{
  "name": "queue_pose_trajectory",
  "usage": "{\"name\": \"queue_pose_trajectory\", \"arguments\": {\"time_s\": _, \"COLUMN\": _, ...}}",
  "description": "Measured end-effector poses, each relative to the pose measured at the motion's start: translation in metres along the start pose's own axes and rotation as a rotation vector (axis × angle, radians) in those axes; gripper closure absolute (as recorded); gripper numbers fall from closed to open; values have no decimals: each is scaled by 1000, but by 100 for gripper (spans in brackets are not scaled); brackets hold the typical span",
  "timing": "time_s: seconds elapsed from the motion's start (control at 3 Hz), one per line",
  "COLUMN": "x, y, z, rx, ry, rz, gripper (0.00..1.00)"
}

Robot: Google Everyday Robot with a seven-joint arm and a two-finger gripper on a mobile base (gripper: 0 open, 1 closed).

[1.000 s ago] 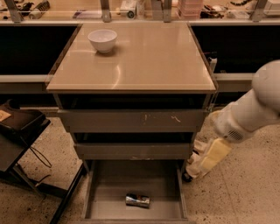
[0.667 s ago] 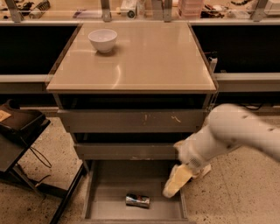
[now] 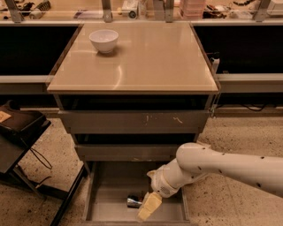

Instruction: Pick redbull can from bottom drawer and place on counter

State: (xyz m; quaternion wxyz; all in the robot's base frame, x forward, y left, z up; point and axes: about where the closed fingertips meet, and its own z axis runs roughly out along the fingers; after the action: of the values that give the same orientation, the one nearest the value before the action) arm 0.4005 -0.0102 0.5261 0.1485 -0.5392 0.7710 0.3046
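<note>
The redbull can (image 3: pixel 133 201) lies on its side on the floor of the open bottom drawer (image 3: pixel 106 207), near the middle. My gripper (image 3: pixel 147 207) reaches down into the drawer from the right and sits right at the can's right end, covering part of it. The white arm (image 3: pixel 221 165) stretches across from the right edge. The beige counter (image 3: pixel 150 57) tops the grey cabinet above.
A white bowl (image 3: pixel 104 40) stands on the counter's back left. Two shut grey drawer fronts (image 3: pixel 132 121) sit above the open drawer. A dark chair or stand (image 3: pixel 17 141) is at the left. A cluttered shelf (image 3: pixel 132 9) runs along the back.
The arm has swung left and down from beside the cabinet into the open bottom drawer, and the gripper now sits at the can. The can has not moved.
</note>
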Motion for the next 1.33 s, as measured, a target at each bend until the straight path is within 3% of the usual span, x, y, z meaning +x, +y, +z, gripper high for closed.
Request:
{"name": "queue_pose_trajectory", "arguments": {"time_s": 0.33, "x": 0, "y": 0, "z": 0, "rx": 0, "ry": 0, "rz": 0, "gripper": 0}}
{"name": "queue_pose_trajectory", "arguments": {"time_s": 0.67, "x": 10, "y": -30, "z": 20, "rx": 28, "ry": -49, "rz": 26, "gripper": 0}}
{"name": "queue_pose_trajectory", "arguments": {"time_s": 1.0, "x": 13, "y": -98, "z": 45, "rx": 158, "ry": -123, "rz": 10, "gripper": 0}}
{"name": "queue_pose_trajectory", "arguments": {"time_s": 1.33, "x": 7, "y": -118, "z": 47, "rx": 224, "ry": -160, "rz": 20, "gripper": 0}}
